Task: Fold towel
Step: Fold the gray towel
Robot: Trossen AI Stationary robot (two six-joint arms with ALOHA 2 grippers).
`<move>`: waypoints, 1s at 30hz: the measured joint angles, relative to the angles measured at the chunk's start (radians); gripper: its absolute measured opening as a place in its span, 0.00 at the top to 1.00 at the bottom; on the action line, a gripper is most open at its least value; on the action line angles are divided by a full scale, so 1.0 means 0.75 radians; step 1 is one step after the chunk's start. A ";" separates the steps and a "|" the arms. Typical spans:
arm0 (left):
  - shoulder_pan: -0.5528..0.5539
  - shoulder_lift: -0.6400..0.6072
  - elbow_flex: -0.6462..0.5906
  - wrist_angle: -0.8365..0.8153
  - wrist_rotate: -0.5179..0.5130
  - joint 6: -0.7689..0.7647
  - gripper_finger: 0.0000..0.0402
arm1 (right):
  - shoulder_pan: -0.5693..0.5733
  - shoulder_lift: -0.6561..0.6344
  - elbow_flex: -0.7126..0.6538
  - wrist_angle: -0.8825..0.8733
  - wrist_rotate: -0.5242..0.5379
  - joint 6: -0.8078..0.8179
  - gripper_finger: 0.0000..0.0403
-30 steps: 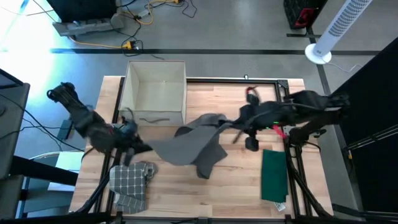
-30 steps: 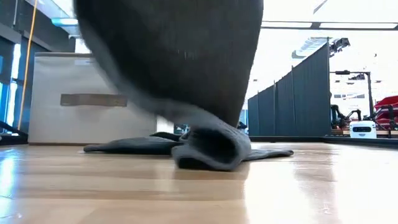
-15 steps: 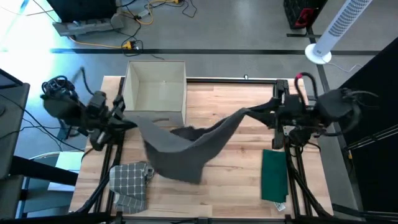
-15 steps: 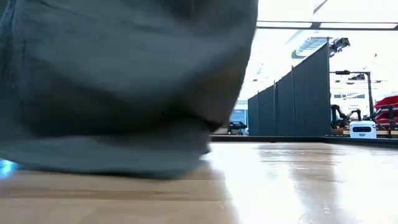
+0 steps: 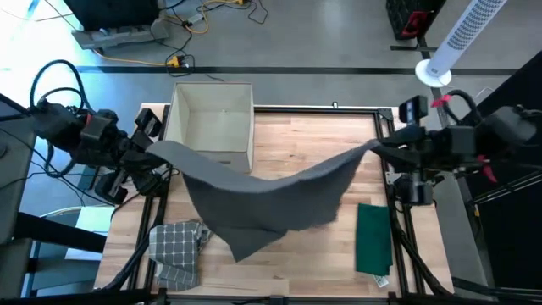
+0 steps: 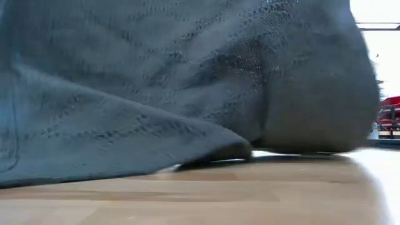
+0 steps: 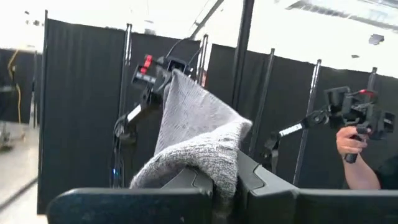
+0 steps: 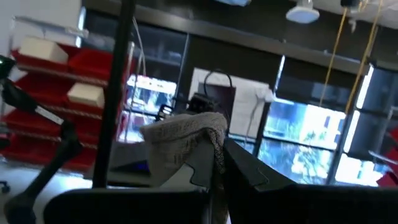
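Overhead, the grey towel (image 5: 262, 199) hangs stretched across the wooden table (image 5: 322, 263), sagging in the middle, its lower edge touching the wood. Left gripper (image 5: 151, 150) and right gripper (image 5: 378, 147) each pinch a raised corner.
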State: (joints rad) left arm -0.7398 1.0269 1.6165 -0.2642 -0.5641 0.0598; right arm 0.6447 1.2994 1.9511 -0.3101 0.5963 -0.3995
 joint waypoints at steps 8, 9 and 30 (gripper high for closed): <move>-0.051 0.102 0.203 -0.001 0.001 0.156 1.00 | 0.076 0.000 0.000 0.129 -0.001 -0.153 0.98; -0.059 0.112 0.225 -0.001 0.001 0.173 1.00 | 0.087 0.000 0.000 0.154 -0.001 -0.177 0.98; -0.183 0.193 0.538 -0.379 -0.031 -0.012 1.00 | 0.174 -0.007 0.034 0.243 0.002 -0.316 0.98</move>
State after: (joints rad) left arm -0.8767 1.1715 2.0201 -0.5484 -0.5877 0.0505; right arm 0.7753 1.2943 1.9762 -0.1280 0.5978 -0.6365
